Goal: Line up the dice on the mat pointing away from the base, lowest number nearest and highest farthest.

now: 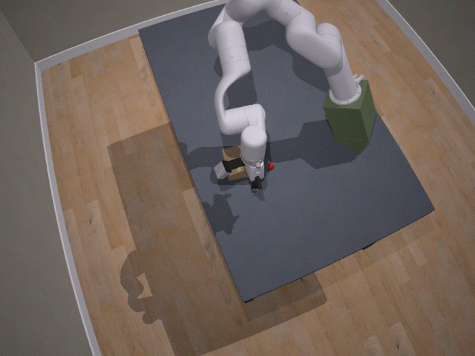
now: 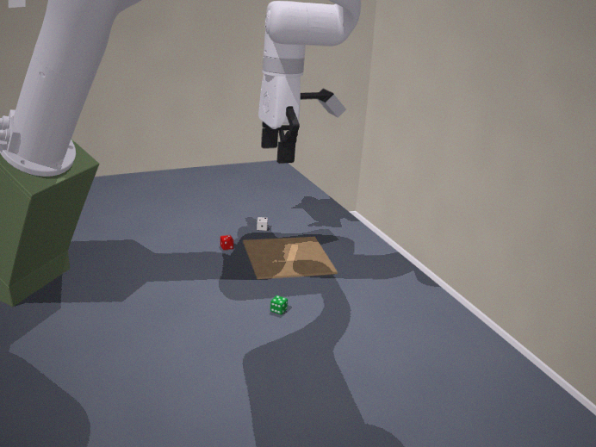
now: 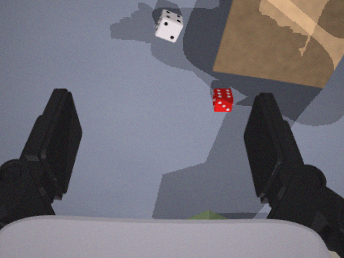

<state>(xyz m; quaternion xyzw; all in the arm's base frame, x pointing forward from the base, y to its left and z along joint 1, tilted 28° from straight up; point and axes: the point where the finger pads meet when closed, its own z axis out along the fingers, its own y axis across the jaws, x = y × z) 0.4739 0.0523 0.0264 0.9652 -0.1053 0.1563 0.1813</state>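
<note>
My gripper [image 1: 257, 184] [image 2: 277, 154] [image 3: 163, 112] is open and empty, high above the table. The tan mat [image 1: 231, 152] [image 2: 254, 248] [image 3: 235, 42] lies flat, with no die on it. The white die [image 2: 262, 223] [image 3: 169, 26] stands off the mat's far edge in the exterior view; the wrist view shows a two-pip and a four-pip face. The red die [image 1: 270, 166] [image 2: 226, 242] [image 3: 223, 100] stands near the mat on the base side, showing six-pip and three-pip faces in the wrist view. The green die [image 2: 278, 305] stands in front of the mat in the exterior view, with five pips on top. The top view hides the white and green dice.
The green base block [image 1: 348, 122] [image 2: 44, 228] carries the arm. The dark table [image 1: 316, 213] [image 2: 158, 347] ends beyond the mat, on the side away from the base. The arm's wrist and its camera [image 1: 221, 170] [image 2: 333, 105] partly cover the mat in the top view. Arm shadows cross the mat.
</note>
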